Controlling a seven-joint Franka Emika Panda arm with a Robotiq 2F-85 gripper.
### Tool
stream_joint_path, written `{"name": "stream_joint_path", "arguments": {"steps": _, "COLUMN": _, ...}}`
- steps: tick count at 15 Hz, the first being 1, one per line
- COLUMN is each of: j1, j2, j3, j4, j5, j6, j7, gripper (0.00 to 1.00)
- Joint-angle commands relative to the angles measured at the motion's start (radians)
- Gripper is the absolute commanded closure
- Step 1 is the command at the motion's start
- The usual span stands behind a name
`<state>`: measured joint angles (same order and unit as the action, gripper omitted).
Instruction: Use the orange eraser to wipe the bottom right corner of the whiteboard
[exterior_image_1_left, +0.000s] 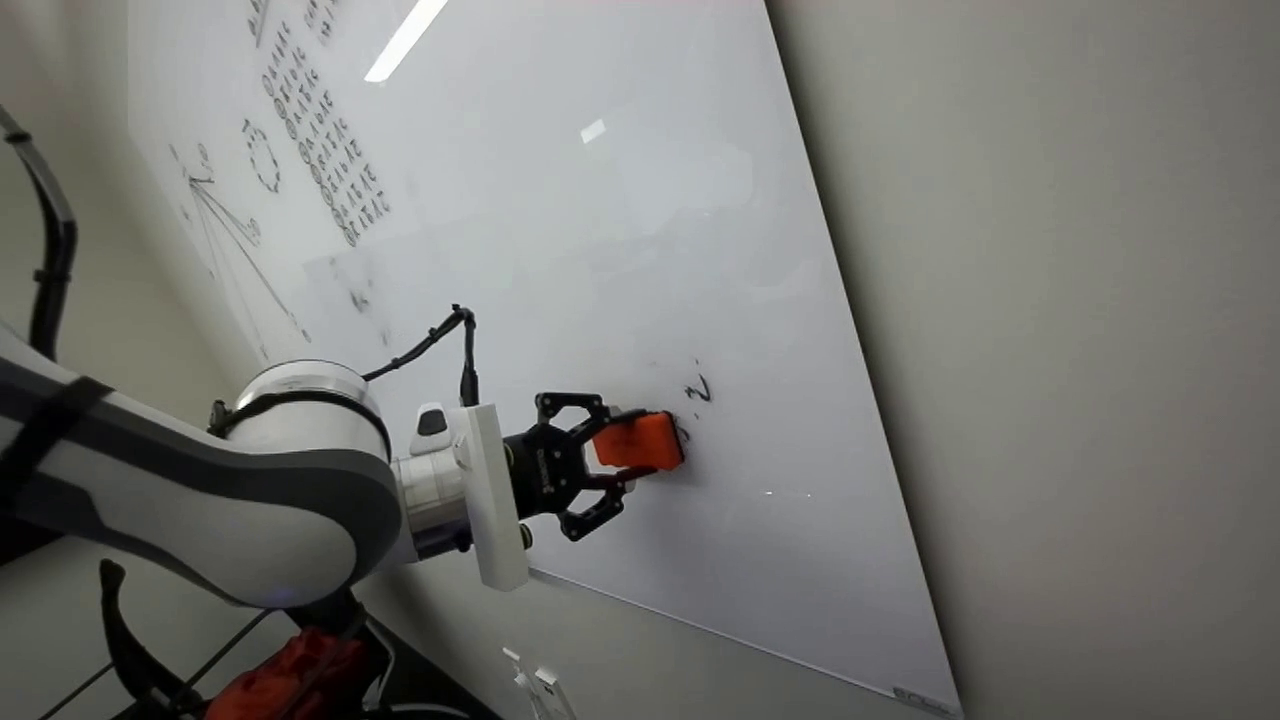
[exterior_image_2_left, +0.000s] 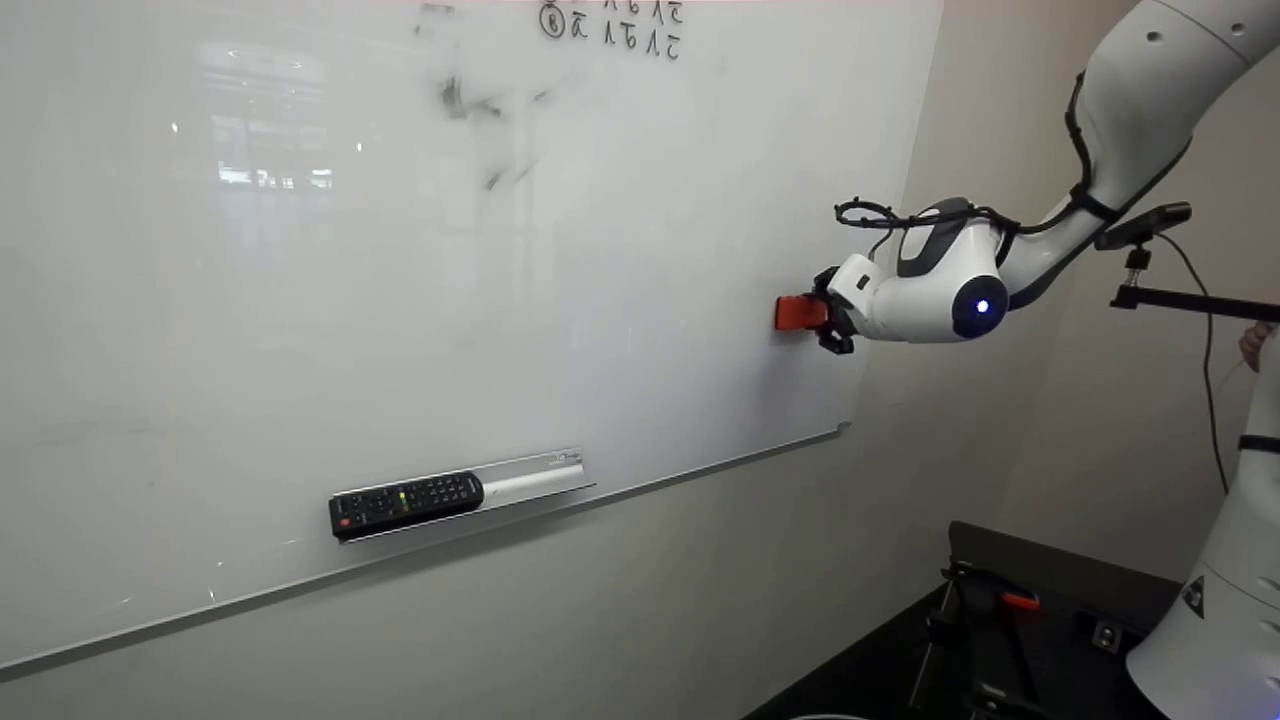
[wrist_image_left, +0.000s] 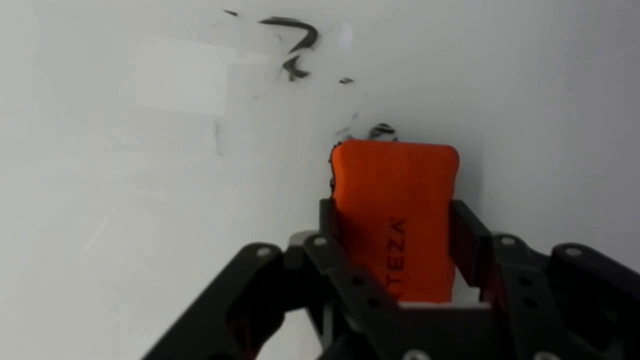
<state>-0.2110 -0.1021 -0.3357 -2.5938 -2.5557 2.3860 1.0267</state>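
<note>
My gripper (wrist_image_left: 392, 202) is shut on the orange eraser (wrist_image_left: 395, 170), with one finger pressed to each long side. The eraser points out past the fingertips toward the whiteboard (wrist_image_left: 125, 200); its dark felt shows along one edge. Broken black scribble marks (wrist_image_left: 302, 35) lie ahead of it in the wrist view, and a smaller mark (wrist_image_left: 382, 131) sits right at its front end. In both exterior views the eraser (exterior_image_1_left: 640, 442) (exterior_image_2_left: 797, 312) is at the board's surface, low and near its lower right corner. Whether it fully touches is hard to tell.
Black writing (exterior_image_1_left: 325, 150) and smudges (exterior_image_2_left: 470, 100) mark other parts of the board. A tray (exterior_image_2_left: 530, 482) holding a black remote (exterior_image_2_left: 410, 503) is fixed at the lower edge. The board's corner (exterior_image_2_left: 843, 428) lies below the gripper. A camera on a stand (exterior_image_2_left: 1140, 225) stands behind the arm.
</note>
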Motion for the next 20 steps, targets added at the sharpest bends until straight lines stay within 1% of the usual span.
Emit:
{"name": "stream_joint_path", "arguments": {"steps": 1, "j1": -0.002, "j2": 0.177, "j3": 0.016, "j4": 0.124, "j5": 0.025, "j6": 0.031, "j7": -0.001, "gripper": 0.70}}
{"name": "stream_joint_path", "arguments": {"steps": 4, "j1": -0.022, "j2": 0.225, "j3": 0.027, "j4": 0.145, "j5": 0.048, "j6": 0.044, "j7": -0.012, "gripper": 0.70}}
{"name": "stream_joint_path", "arguments": {"steps": 6, "j1": -0.037, "j2": 0.221, "j3": 0.033, "j4": 0.143, "j5": 0.056, "j6": 0.045, "j7": -0.021, "gripper": 0.70}}
{"name": "stream_joint_path", "arguments": {"steps": 10, "j1": -0.064, "j2": 0.128, "j3": 0.022, "j4": 0.099, "j5": 0.016, "j6": 0.048, "j7": 0.001, "gripper": 0.70}}
{"name": "stream_joint_path", "arguments": {"steps": 13, "j1": -0.076, "j2": 0.043, "j3": 0.015, "j4": 0.050, "j5": -0.019, "j6": 0.029, "j7": 0.022, "gripper": 0.70}}
{"name": "stream_joint_path", "arguments": {"steps": 18, "j1": -0.074, "j2": -0.074, "j3": 0.000, "j4": 0.000, "j5": -0.087, "j6": 0.005, "j7": 0.051, "gripper": 0.70}}
{"name": "stream_joint_path", "arguments": {"steps": 19, "j1": -0.056, "j2": -0.107, "j3": 0.014, "j4": -0.007, "j5": -0.039, "j6": 0.001, "j7": 0.014, "gripper": 0.70}}
{"name": "stream_joint_path", "arguments": {"steps": 20, "j1": -0.052, "j2": -0.130, "j3": 0.012, "j4": -0.013, "j5": -0.040, "j6": -0.001, "j7": 0.015, "gripper": 0.70}}
